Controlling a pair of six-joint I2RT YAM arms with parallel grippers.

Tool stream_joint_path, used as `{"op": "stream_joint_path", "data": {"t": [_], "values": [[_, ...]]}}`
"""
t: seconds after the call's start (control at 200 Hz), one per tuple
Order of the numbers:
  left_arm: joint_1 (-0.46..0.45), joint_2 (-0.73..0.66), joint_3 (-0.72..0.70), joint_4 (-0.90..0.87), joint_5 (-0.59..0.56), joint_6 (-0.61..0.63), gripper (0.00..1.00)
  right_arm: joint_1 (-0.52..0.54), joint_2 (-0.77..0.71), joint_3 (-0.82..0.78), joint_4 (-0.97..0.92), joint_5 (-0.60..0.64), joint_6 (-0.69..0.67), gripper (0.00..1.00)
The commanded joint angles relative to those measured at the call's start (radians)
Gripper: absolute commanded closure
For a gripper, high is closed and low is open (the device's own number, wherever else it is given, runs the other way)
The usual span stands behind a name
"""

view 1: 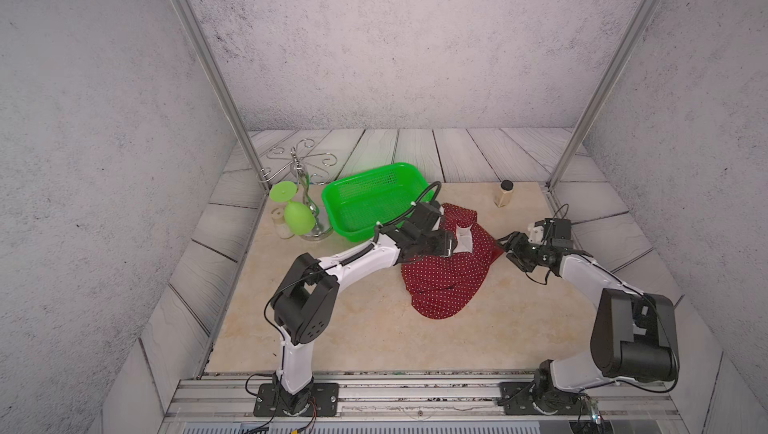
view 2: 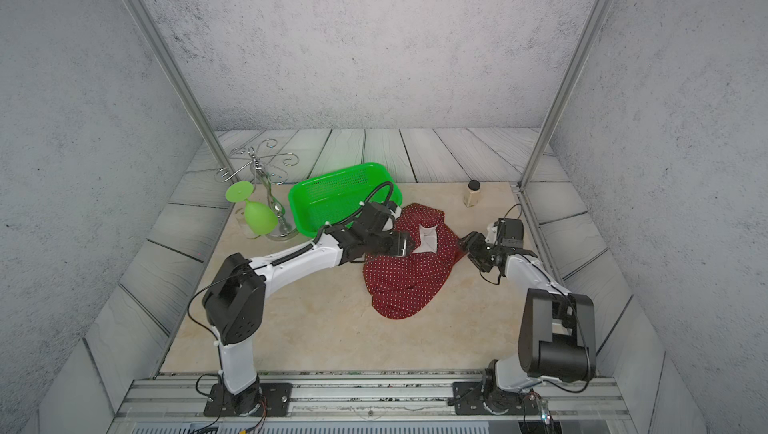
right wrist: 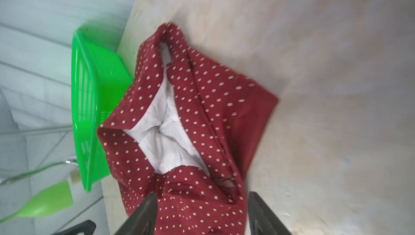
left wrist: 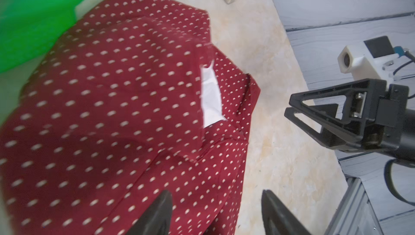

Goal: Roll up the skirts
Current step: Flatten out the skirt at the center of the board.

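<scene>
Plainly, no roll is begun: right of the green basket [view 1: 351,226] at the desk's [view 1: 332,328] far left, the left gripper [left wrist: 216,194] is held open and empty over the skirt [view 1: 440,286], which is seen crumpled toward the far edge, white lining [view 1: 464,241] exposed. Off the skirt's right edge the right gripper [view 1: 508,250] is spread open, nothing gripped. Flattening and rolling are judged outstanding; bare room is offered toward the near edge, little beside the basket.
</scene>
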Motion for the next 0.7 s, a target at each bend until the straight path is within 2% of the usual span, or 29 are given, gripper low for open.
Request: {"op": "stream_joint_path", "data": {"t": [0.0,0.08,0.215,0.31,0.395,0.425,0.51,0.625,0.691], "values": [[-0.044,0.096,0.117,-0.141,-0.318,0.121,0.33,-0.014,-0.099,-0.031,-0.028,0.026,0.008,0.35],[-0.057,0.169,0.193,-0.193,-0.446,0.153,0.32,-0.016,-0.142,-0.037,-0.062,0.032,0.001,0.35],[-0.061,0.278,0.316,-0.239,-0.443,0.212,0.32,-0.017,-0.171,-0.039,-0.089,0.021,0.004,0.35],[-0.061,0.358,0.401,-0.289,-0.456,0.222,0.36,-0.017,-0.174,-0.029,-0.098,0.010,0.004,0.35],[-0.057,0.403,0.448,-0.300,-0.456,0.244,0.49,-0.017,-0.171,-0.018,-0.103,0.005,0.003,0.35],[-0.052,0.408,0.454,-0.295,-0.433,0.251,0.56,-0.017,-0.170,-0.013,-0.104,0.004,0.001,0.35],[-0.046,0.382,0.469,-0.294,-0.363,0.264,1.00,-0.017,-0.164,-0.002,-0.104,0.002,-0.019,0.35],[-0.043,0.224,0.500,-0.375,-0.312,0.308,1.00,-0.017,-0.148,0.015,-0.087,0.003,-0.067,0.34],[-0.033,0.070,0.434,-0.389,-0.260,0.390,1.00,-0.018,-0.131,0.022,-0.025,-0.043,-0.099,0.33]]}}
